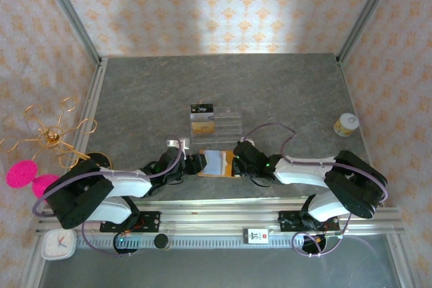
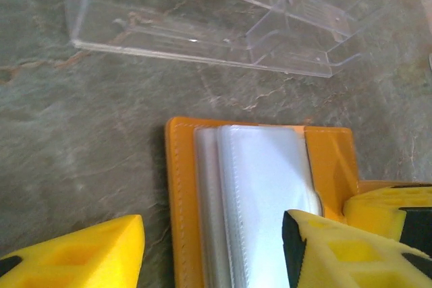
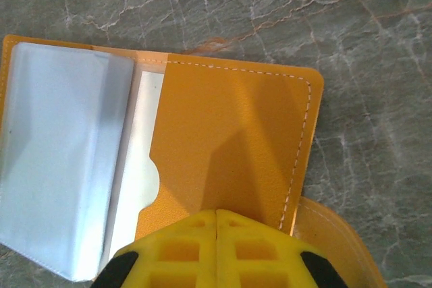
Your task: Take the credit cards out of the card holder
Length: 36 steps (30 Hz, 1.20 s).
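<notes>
The orange card holder [image 1: 217,162] lies open on the grey surface [image 1: 283,92] beside a clear stand [image 1: 226,121], the left fingers [image 2: 81,254] parted around its left edge and plastic sleeves [image 2: 263,193], the right fingers [image 3: 189,247] pressed shut over its right flap.

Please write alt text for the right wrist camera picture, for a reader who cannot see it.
An open orange wallet lies on a grey stone-patterned table, with its clear plastic sleeves on the left half. A shut yellow pincer sits at the wallet's near edge.
</notes>
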{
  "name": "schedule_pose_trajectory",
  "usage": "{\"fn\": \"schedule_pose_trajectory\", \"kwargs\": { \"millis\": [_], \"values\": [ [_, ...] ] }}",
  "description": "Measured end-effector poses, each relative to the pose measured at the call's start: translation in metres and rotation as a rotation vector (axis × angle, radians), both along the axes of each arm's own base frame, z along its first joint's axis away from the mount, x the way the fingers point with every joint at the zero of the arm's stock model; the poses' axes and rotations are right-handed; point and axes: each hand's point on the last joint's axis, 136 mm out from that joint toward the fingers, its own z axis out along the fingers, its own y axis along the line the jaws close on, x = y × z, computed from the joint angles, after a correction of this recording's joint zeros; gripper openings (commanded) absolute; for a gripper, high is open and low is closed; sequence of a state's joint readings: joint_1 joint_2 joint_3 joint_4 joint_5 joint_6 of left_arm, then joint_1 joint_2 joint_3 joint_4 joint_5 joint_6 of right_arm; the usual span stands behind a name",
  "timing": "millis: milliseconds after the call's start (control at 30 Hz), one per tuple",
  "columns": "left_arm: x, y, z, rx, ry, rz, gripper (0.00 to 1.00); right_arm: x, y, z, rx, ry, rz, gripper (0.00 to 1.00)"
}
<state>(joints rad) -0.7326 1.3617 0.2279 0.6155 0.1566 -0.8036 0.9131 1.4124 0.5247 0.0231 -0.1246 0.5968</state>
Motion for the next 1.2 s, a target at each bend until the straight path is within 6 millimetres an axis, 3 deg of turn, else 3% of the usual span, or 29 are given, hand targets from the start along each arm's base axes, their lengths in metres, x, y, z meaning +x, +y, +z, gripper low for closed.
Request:
{"fn": "schedule_pose_trajectory", "kwargs": {
  "millis": [233, 500, 667, 767, 833, 967, 1067, 1200],
  "values": [
    [0.002, -0.01, 0.002, -0.049, -0.001, -0.026, 0.41, 0.0, -0.002, -0.001, -0.009, 0.0, 0.002, 0.04],
    [-0.003, -0.018, 0.039, -0.167, -0.059, -0.063, 0.37, 0.001, -0.002, -0.001, -0.008, 0.0, -0.001, 0.04],
    [-0.009, -0.023, 0.018, -0.158, 0.014, -0.092, 0.34, 0.001, -0.001, 0.0, -0.004, 0.0, 0.005, 0.04],
    [-0.013, -0.022, 0.007, -0.14, 0.052, -0.09, 0.46, 0.001, -0.001, 0.0, -0.003, 0.001, 0.005, 0.05],
    [-0.012, -0.019, 0.014, -0.142, 0.038, -0.078, 0.53, 0.001, -0.001, 0.0, 0.001, 0.001, 0.011, 0.12],
    [-0.006, -0.011, 0.053, -0.188, -0.067, -0.036, 0.64, 0.0, 0.005, 0.006, 0.017, -0.017, 0.048, 0.41],
    [-0.007, 0.001, 0.077, -0.224, -0.143, 0.005, 0.68, -0.002, 0.009, 0.02, 0.032, -0.047, 0.075, 0.48],
    [-0.012, 0.019, 0.081, -0.234, -0.181, 0.059, 0.71, 0.003, 0.034, 0.053, 0.047, -0.115, 0.118, 0.54]
  ]
}}
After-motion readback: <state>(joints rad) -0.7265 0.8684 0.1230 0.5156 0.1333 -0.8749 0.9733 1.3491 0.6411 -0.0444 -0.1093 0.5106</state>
